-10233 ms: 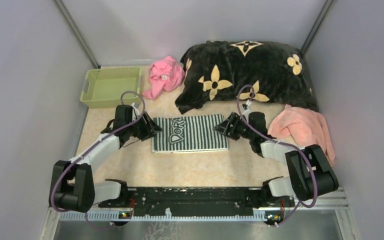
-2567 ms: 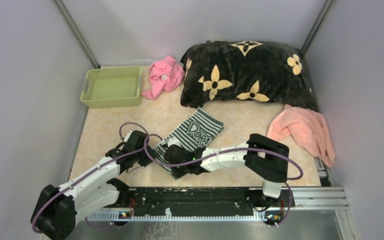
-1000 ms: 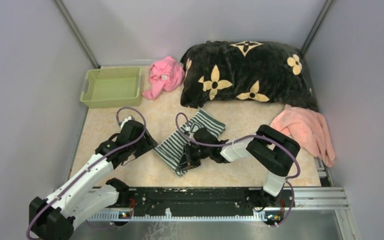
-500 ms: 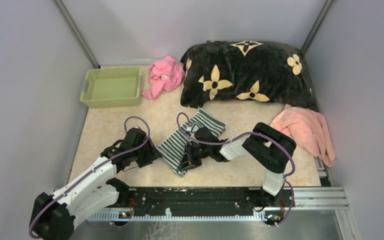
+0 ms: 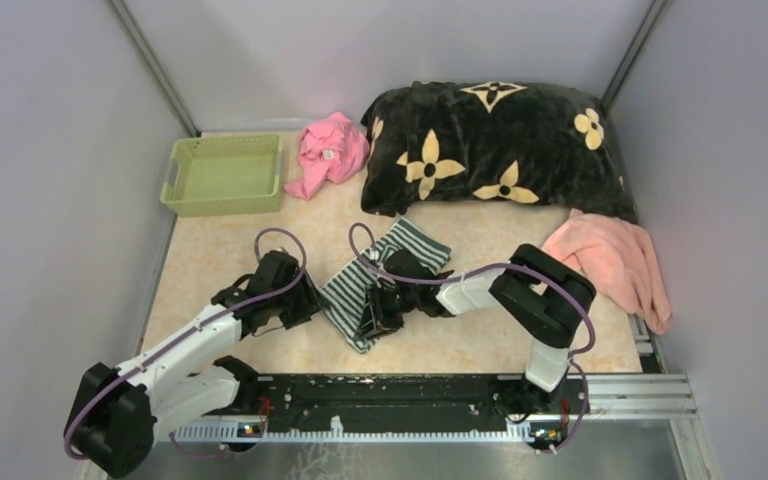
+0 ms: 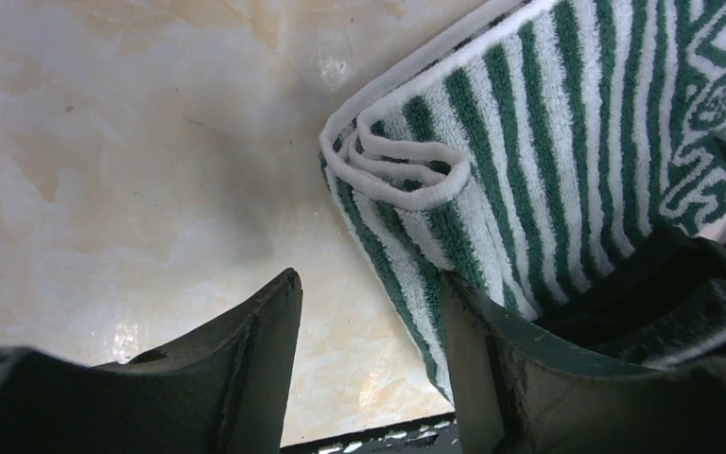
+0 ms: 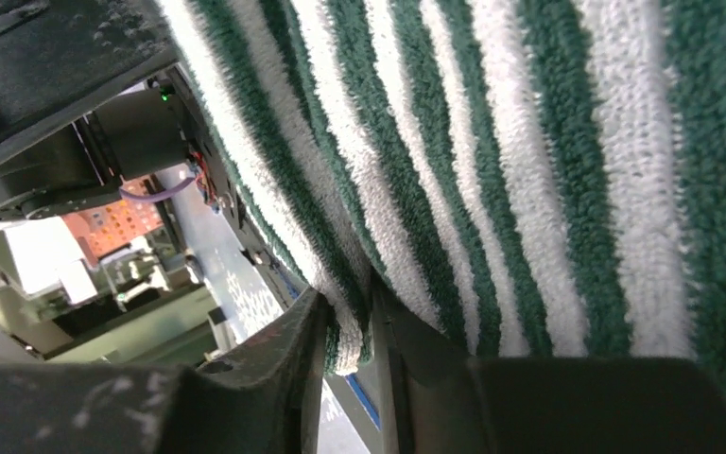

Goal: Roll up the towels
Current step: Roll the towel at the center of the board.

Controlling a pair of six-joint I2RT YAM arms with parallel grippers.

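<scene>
The dark green towel with white stripes [image 5: 352, 282] lies folded at a slant in the middle of the table, its near corner lifted. My right gripper [image 5: 374, 312] is on that near corner. In the right wrist view the striped towel [image 7: 492, 142] fills the middle and right of the frame, and its hem sits pinched in the narrow gap of the right gripper [image 7: 348, 303]. My left gripper [image 5: 307, 302] stands open just left of the striped towel [image 6: 529, 123]. Bare table shows between the left gripper's [image 6: 369, 284] fingers, and the right-hand finger [image 6: 492, 359] touches the towel's folded edge. The pale salmon-pink towel [image 5: 610, 262] lies crumpled at the right.
A big black blanket with tan flowers [image 5: 490, 140] fills the back right. A green basket [image 5: 182, 185] stands at the back left, with a bright pink cloth [image 5: 328, 150] beside it. The black rail [image 5: 390, 395] with the arm bases runs along the near edge.
My left gripper has moved nearer, up to the striped towel's left edge. The right gripper has moved left and nearer, to the towel's near corner.
</scene>
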